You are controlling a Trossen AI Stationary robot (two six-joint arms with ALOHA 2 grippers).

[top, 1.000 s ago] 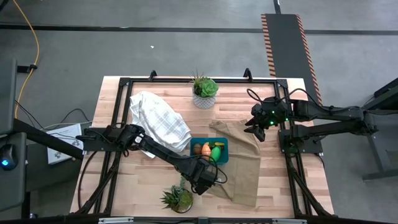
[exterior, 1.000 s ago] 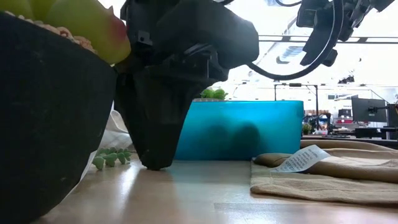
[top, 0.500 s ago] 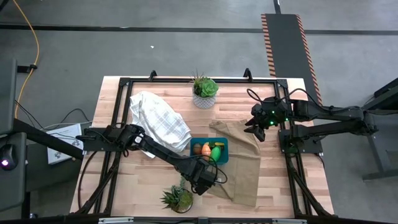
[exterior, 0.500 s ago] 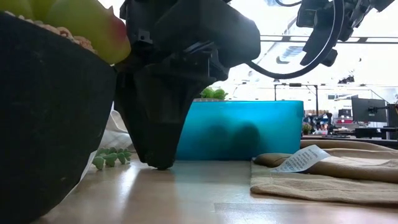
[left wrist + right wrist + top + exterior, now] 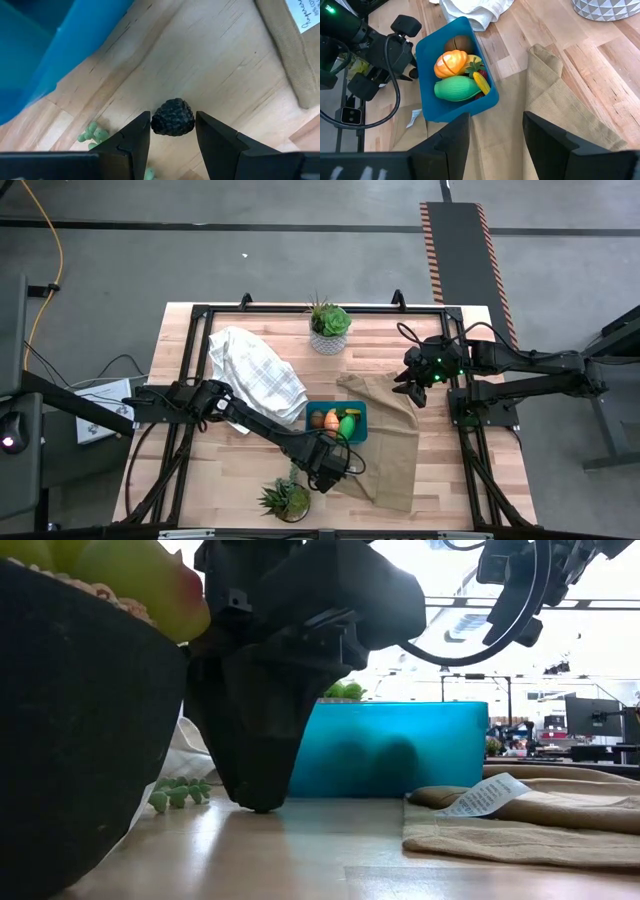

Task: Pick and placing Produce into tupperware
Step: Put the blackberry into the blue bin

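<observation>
Between the left gripper's (image 5: 172, 131) fingers (image 5: 134, 137), low on the bare wood, sits a small dark bumpy piece (image 5: 173, 117), pinched on both sides. Against half a second ago, the gripper sits in almost the same spot at the table, so the descent looks finished and lifting seems next. Just beside it stands the teal tupperware (image 5: 427, 97), already holding an orange piece (image 5: 451, 63), a green piece (image 5: 454, 89) and other produce. The right gripper (image 5: 414, 385) hangs open over the tan cloth (image 5: 392, 442).
</observation>
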